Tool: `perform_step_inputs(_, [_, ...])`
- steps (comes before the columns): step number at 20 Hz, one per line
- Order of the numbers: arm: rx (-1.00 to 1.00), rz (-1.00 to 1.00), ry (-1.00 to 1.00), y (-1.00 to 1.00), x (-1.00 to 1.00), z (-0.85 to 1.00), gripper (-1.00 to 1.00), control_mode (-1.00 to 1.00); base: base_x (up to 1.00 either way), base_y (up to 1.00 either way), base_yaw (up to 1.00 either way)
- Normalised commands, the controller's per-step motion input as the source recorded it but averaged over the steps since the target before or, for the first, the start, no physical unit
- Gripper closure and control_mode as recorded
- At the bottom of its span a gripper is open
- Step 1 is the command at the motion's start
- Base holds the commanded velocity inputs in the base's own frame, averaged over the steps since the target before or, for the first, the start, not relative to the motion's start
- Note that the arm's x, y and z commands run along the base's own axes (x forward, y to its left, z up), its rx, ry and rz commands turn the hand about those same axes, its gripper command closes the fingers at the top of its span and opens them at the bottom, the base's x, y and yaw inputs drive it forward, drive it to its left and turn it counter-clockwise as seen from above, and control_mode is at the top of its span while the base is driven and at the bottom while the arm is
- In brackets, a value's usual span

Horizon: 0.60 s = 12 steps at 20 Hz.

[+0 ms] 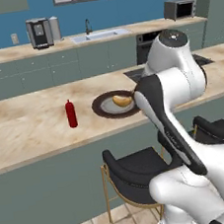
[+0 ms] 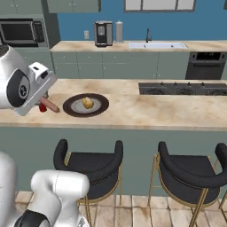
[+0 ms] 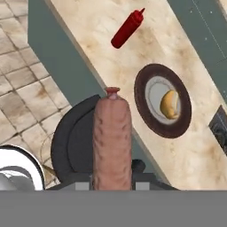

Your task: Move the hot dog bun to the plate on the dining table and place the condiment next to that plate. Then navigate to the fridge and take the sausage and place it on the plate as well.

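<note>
1. Gripping the sausage (image 3: 111, 139) in the jaws, closed tight on its lower end, with the free end sticking out ahead of the hand.
2. Carrying it short of the bench (image 1: 26, 129), over a black stool (image 3: 73, 142) pushed up against the bench's near side, judging from the hand view.
3. Sitting already on the bench: the dark brown plate (image 1: 103, 106) with the hot dog bun (image 1: 122, 100) lying in its grey centre, and the red condiment bottle (image 1: 71, 114) standing upright near the plate's side, apart from the rim.
4. Remaining, by this reading: bringing the sausage over the plate and setting it down beside the bun.
5. Risking a drop onto the stool or floor if releasing before clearing the bench edge.
6. Risking a roll off the plate, being a round stick; releasing from too high or over the sloped rim would cause it.
7. Risking a knock to the bottle if swinging in from that side, since the sausage reaches well beyond the hand.
8. Risking a shove to the bun if lowering straight onto the centre.
</note>
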Motion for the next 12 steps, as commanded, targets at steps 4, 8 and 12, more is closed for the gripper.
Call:
perform_step_inputs(4, [-0.08, 0.00, 0.33, 0.18, 1.00, -0.28, 1.00, -1.00, 0.00, 0.00, 0.00])
perform_step_inputs(8, [0.00, 0.06, 0.20, -0.19, 0.93, -0.32, 1.00, -1.00, 0.00, 0.00, 0.00])
perform_step_inputs(12, [0.00, 0.11, 0.17, -0.13, 0.84, -0.37, 1.00, -1.00, 0.00, 0.00, 0.00])
